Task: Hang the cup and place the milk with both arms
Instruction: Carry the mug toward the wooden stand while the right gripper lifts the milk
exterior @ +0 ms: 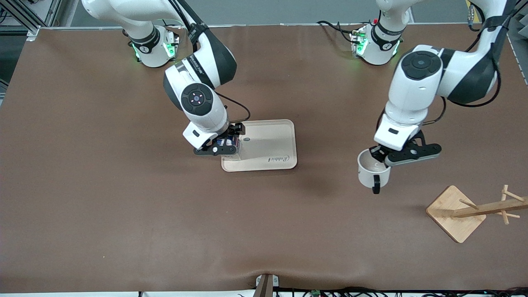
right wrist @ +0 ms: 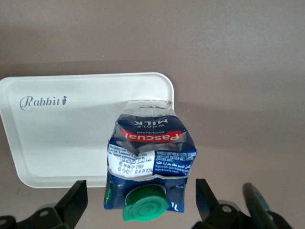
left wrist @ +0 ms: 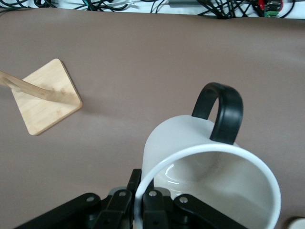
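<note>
The milk point(right wrist: 150, 143), a dark blue carton with a green cap, stands on the white tray point(right wrist: 71, 138) at the tray's end toward the right arm; it also shows in the front view point(exterior: 228, 142). My right gripper point(right wrist: 140, 200) is open around the carton, with a gap on each side, and shows low over it in the front view point(exterior: 225, 146). My left gripper point(left wrist: 141, 191) is shut on the rim of the white cup point(left wrist: 214, 157) and holds it tilted above the bare table point(exterior: 373, 171), its black handle point(left wrist: 220, 109) pointing toward the front camera.
A wooden cup rack with a square base point(exterior: 456, 212) and pegged stem point(exterior: 495, 206) stands nearer the front camera than the cup, toward the left arm's end; its base shows in the left wrist view point(left wrist: 45, 95). The tray point(exterior: 272, 140) is bare beside the milk.
</note>
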You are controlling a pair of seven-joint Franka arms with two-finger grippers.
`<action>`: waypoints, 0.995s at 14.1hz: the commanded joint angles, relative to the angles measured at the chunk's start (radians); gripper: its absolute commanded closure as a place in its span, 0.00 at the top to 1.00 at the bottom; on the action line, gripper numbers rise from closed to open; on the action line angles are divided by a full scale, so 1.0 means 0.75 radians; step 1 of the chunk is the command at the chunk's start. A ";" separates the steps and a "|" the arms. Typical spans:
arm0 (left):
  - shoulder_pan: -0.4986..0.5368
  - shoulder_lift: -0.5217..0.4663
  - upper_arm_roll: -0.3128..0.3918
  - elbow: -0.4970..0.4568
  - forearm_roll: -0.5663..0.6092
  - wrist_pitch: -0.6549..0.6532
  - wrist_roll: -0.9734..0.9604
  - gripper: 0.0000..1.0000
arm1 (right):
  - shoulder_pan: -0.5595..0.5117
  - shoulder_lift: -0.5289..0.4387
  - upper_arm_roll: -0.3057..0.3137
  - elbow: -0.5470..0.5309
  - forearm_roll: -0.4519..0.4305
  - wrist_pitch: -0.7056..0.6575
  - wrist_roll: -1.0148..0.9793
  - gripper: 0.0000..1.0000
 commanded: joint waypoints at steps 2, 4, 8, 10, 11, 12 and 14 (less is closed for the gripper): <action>0.065 -0.037 -0.010 -0.029 0.026 -0.004 0.074 0.00 | 0.039 -0.023 -0.016 -0.077 -0.050 0.098 0.020 1.00; 0.094 -0.058 -0.008 -0.043 0.026 -0.002 0.119 0.00 | 0.039 -0.023 -0.016 -0.075 -0.052 0.100 0.018 0.48; 0.153 -0.105 -0.008 -0.066 0.026 0.012 0.264 0.00 | 0.000 -0.035 -0.024 0.037 -0.030 -0.038 0.020 0.00; 0.184 -0.111 -0.008 -0.066 0.026 0.047 0.341 0.00 | -0.087 -0.021 -0.020 0.247 0.003 -0.279 0.039 0.00; 0.217 -0.133 -0.008 -0.070 0.026 0.061 0.423 0.00 | -0.155 -0.023 -0.022 0.307 0.060 -0.369 0.025 0.00; 0.233 -0.164 -0.008 -0.084 0.026 0.072 0.483 0.00 | -0.232 -0.033 -0.018 0.320 0.091 -0.417 0.021 0.00; 0.272 -0.207 -0.006 -0.105 0.024 0.096 0.605 0.00 | -0.315 -0.108 -0.022 0.306 0.085 -0.486 -0.099 0.00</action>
